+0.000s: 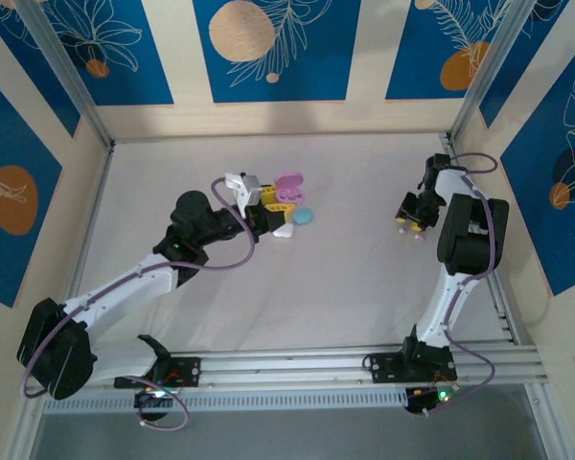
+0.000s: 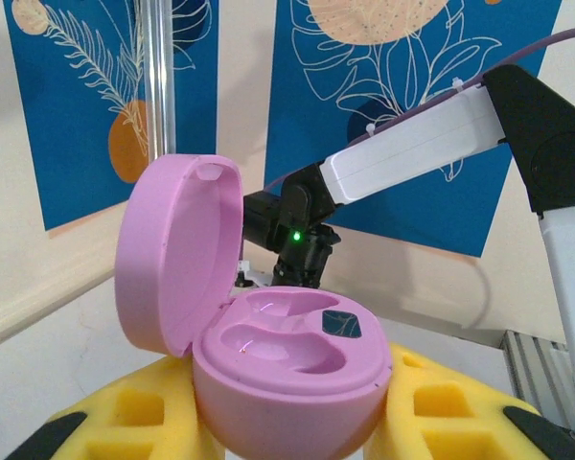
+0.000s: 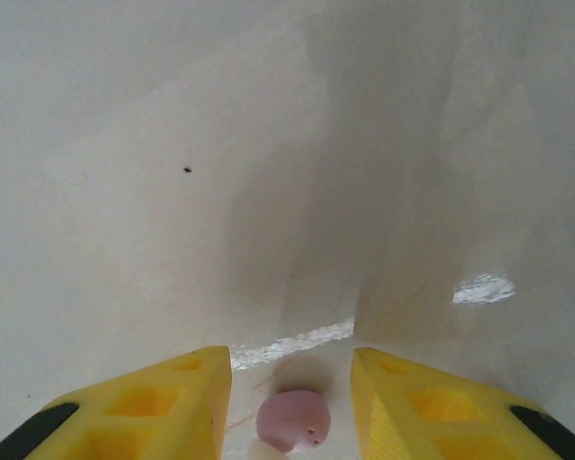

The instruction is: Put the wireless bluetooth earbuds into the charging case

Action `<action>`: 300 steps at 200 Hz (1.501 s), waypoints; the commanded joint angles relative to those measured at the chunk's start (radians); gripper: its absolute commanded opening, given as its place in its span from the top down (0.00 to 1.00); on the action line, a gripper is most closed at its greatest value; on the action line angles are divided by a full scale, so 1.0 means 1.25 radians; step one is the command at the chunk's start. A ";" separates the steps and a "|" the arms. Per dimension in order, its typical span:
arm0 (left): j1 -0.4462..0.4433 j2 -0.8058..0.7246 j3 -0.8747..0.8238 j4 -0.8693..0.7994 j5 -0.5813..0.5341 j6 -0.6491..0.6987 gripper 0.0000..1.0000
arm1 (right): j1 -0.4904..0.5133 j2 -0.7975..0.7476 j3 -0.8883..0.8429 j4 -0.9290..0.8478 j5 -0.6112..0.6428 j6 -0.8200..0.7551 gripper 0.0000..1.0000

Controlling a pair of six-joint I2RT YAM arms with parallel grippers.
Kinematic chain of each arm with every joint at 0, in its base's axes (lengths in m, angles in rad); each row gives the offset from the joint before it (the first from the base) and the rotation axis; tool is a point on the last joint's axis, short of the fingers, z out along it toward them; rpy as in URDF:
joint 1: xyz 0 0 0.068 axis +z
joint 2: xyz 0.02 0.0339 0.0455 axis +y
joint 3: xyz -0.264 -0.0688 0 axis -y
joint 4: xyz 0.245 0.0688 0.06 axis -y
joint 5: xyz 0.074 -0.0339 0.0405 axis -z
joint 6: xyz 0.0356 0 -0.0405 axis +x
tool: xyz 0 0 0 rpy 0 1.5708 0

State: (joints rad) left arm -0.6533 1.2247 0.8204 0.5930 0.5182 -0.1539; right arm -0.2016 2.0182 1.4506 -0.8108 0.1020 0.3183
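My left gripper (image 2: pixel 289 426) is shut on a pink charging case (image 2: pixel 297 379), with a yellow finger pressed on each side of its base. The case's lid (image 2: pixel 172 254) stands open and both moulded wells are bare. From above, the case (image 1: pixel 289 186) sits at the tip of the left gripper (image 1: pixel 271 206), left of the table's middle. My right gripper (image 1: pixel 414 224) points down at the table on the right side. Between its yellow fingers lies a small pink earbud (image 3: pixel 294 419). The right gripper (image 3: pixel 289 362) is open, with a gap on each side of the bud.
A light blue oval case (image 1: pixel 304 216) and a small white piece (image 1: pixel 284 231) lie on the table just beside the left gripper. The right arm (image 2: pixel 412 144) crosses behind the open case. Side walls and a metal rail (image 1: pixel 364 364) bound the white table.
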 commanded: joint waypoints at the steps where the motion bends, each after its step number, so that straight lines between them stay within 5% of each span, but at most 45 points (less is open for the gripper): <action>1: -0.009 -0.015 0.007 0.005 -0.004 0.013 0.73 | 0.011 -0.001 -0.016 -0.034 0.021 0.004 0.61; 134: -0.009 -0.029 0.004 -0.009 -0.012 0.015 0.73 | 0.108 -0.030 -0.065 -0.057 0.021 -0.078 0.71; 195: -0.009 -0.046 0.003 -0.025 -0.030 0.022 0.73 | 0.251 -0.078 -0.117 -0.090 0.015 -0.120 0.74; 258: -0.009 -0.081 0.000 -0.047 -0.064 0.043 0.73 | 0.504 -0.113 -0.136 -0.180 0.018 -0.172 0.70; 300: -0.008 -0.104 -0.008 -0.052 -0.090 0.052 0.73 | 0.567 -0.151 -0.160 -0.145 0.014 -0.183 0.66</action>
State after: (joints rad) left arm -0.6533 1.1267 0.8200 0.5301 0.4351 -0.1165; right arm 0.5003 1.8805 1.2808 -0.9806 0.1341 0.1093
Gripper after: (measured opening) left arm 0.333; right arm 0.332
